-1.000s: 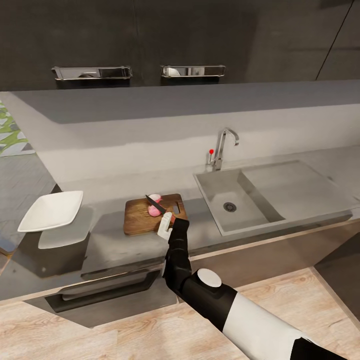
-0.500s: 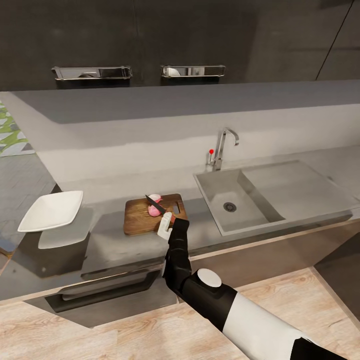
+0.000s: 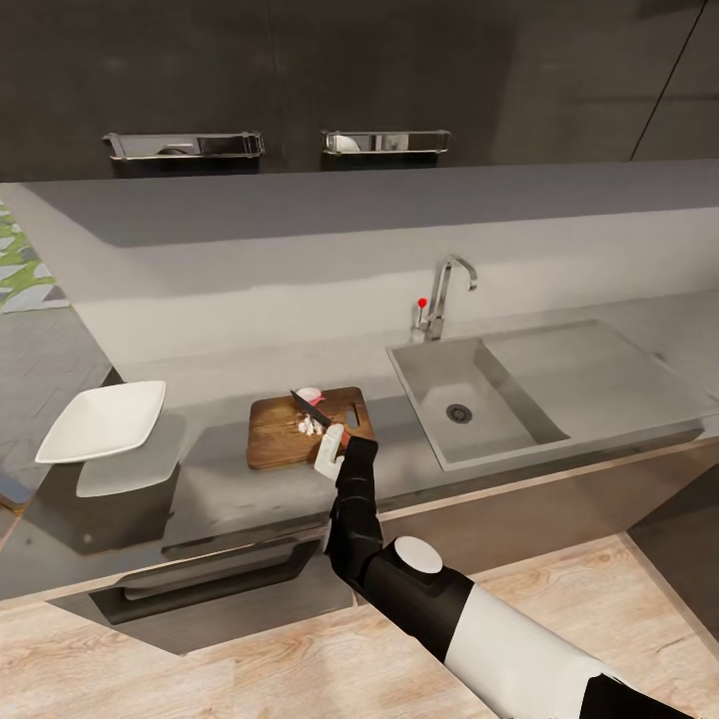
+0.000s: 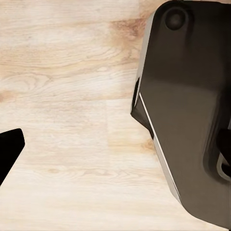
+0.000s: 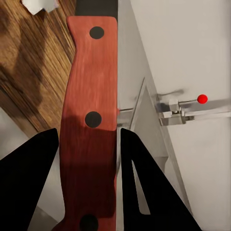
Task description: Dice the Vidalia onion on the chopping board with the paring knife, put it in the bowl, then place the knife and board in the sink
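**Dicing in hand — onion in pieces on the board; bowl and sink still waiting**

Head view. The dark brown wood-grain chopping board [image 3: 305, 428] lies on the glossy grey surface [image 3: 250, 489], between the white square bowl [image 3: 104, 420] toward the surface's left end and the grey steel sink [image 3: 469, 404] set into it further right. On the board, pale pinkish onion bits [image 3: 310, 424] sit by a small pinkish-red remnant [image 3: 313, 393] near the board's back edge. Judged: the onion is out of the sink and partly or wholly diced. The slim dark-bladed paring knife [image 3: 309, 406] slants over the pieces, held by the right claw [image 3: 331, 447] at the board's front edge. The bowl looks empty; the sink basin holds nothing I can see. Left to do, as I judge it: move the pieces to the bowl, then put knife and board in the sink.

Left wrist view. Light wood floor [image 4: 67, 96] and a dark rounded part of the robot [image 4: 192, 110]. One black finger tip [image 4: 9, 149] at each side edge of the frame; the left claw is apart.

Right wrist view. Two black fingers [image 5: 29, 178] are clamped on the knife's reddish wooden handle [image 5: 91, 125], which has black rivets. The board's grain shows beyond, with a pale onion scrap [image 5: 41, 5] at the frame edge, and the red-knobbed tap lever [image 5: 202, 99] against the wall.

Surface and room. Long smooth worktop with a thin metallic front edge; chrome gooseneck tap [image 3: 449, 290] behind the sink; pale grey wall; dark glossy cabinets with steel handles [image 3: 384, 142] above.
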You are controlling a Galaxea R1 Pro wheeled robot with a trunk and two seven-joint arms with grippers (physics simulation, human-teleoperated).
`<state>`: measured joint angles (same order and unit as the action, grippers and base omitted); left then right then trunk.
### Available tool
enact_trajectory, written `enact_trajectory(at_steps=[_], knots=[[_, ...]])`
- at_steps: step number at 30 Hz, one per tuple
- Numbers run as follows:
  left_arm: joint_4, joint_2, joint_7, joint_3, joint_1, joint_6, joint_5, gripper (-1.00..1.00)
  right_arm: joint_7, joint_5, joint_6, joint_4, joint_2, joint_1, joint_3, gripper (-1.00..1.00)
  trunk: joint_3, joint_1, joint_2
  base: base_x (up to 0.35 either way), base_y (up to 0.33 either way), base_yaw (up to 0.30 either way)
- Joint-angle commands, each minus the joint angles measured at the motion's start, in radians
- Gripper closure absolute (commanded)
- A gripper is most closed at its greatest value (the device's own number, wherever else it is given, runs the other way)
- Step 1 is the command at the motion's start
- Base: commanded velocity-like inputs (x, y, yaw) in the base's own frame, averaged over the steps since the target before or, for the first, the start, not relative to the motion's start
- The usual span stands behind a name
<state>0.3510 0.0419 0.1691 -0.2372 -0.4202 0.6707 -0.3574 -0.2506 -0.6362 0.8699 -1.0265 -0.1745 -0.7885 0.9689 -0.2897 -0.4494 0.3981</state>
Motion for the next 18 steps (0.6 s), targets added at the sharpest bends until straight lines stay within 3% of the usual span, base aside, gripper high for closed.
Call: enact_trajectory(at_steps=[1, 18], knots=[[0.002, 0.001, 0.009, -0.009, -0.001, 0.001, -0.003, -1.0, -0.006, 0.004, 0.006, 0.0, 0.0, -0.002, 0.003, 1.0, -0.002, -0.001, 0.002, 0.0, 0.0, 0.0], [0.003, 0.001, 0.009, -0.008, 0.0, 0.0, -0.003, -1.0, -0.016, -0.003, 0.003, -0.037, 0.0, -0.002, 0.0, 1.0, -0.002, -0.001, 0.002, 0.0, 0.0, 0.0]])
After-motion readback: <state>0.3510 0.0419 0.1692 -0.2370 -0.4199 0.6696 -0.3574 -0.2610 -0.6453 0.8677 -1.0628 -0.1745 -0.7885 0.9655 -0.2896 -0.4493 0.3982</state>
